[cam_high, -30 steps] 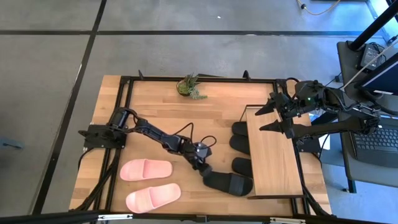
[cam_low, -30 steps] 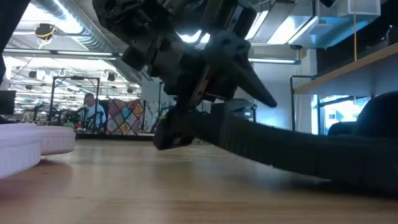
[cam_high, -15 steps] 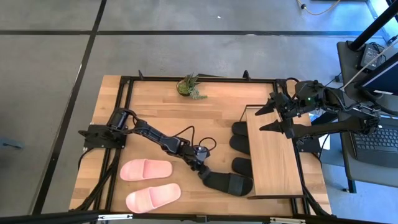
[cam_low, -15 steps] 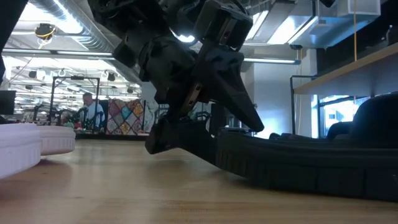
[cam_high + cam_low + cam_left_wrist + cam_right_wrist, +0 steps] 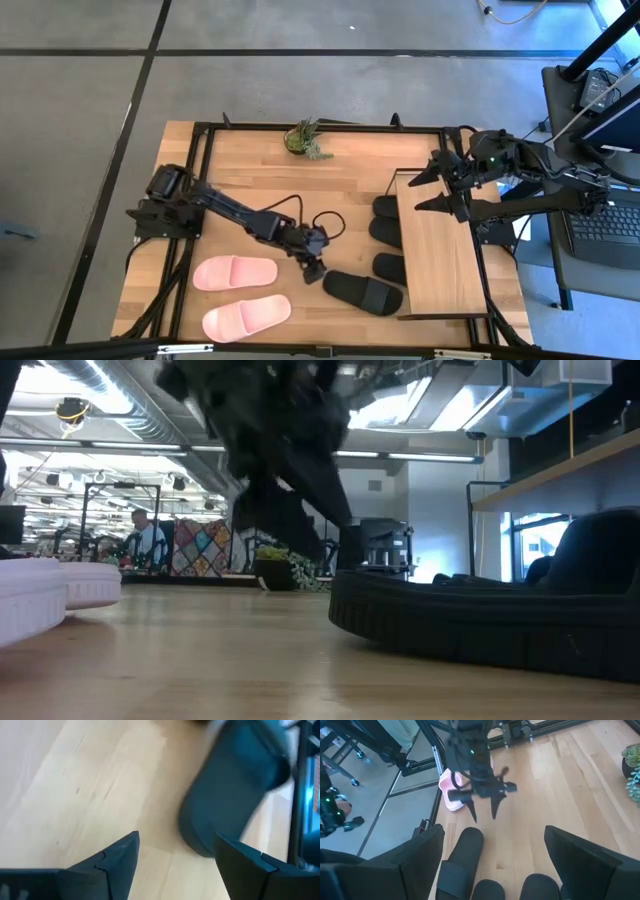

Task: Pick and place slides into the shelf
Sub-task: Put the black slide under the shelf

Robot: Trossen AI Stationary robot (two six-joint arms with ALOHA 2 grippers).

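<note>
One black slide point(image 5: 365, 291) lies flat on its sole on the table, its toe end at the shelf's near end; it also shows in the left wrist view point(image 5: 235, 785) and the low view point(image 5: 480, 620). Three more black slides point(image 5: 385, 232) stick out from under the shelf point(image 5: 440, 250). Two pink slides point(image 5: 240, 295) lie at the near left. My left gripper point(image 5: 312, 266) is open and empty, just left of the black slide's heel. My right gripper point(image 5: 418, 193) is open and empty above the shelf's far end.
A small potted plant point(image 5: 305, 140) stands at the table's far edge. There is bare wood between the pink slides and the plant. A laptop point(image 5: 605, 235) sits on a stand beyond the table's right edge. A person point(image 5: 150, 540) shows far off in the room.
My left gripper has let go of the black slide's heel end, risen and drawn back a little toward the table's left. The slide's heel, held tilted up before, now lies flat on the table; its toe end has stayed by the shelf.
</note>
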